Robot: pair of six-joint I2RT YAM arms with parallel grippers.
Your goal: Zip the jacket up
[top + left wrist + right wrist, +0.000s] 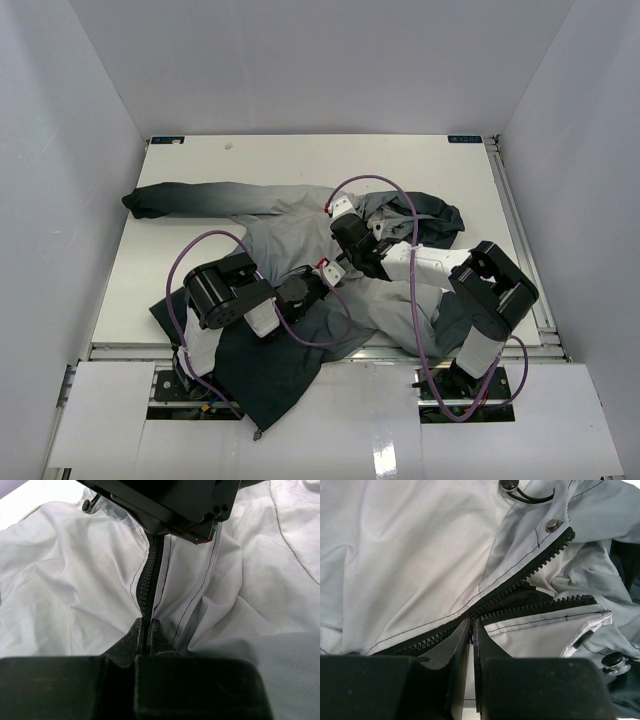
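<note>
The jacket (290, 235) lies spread on the white table (300, 160), light grey with a dark hem and hood. My left gripper (147, 626) is shut on the zipped-up stretch of the zipper (151, 575), near the jacket's middle (318, 278). Just beyond it, my right gripper (471, 622) is shut right where the two rows of teeth meet; the slider is hidden between its tips. Past that point the zipper is apart, with one row (540, 555) running up to a snap button (553, 525) and the other row (540, 607) lying lower. The right gripper (352, 245) stands over the chest.
White walls (90, 120) close in the table on three sides. The dark hem (265, 390) hangs over the near edge between the arm bases. A sleeve (160, 200) stretches to the far left. Purple cables (185, 260) loop over both arms. A drawcord (530, 497) lies by the collar.
</note>
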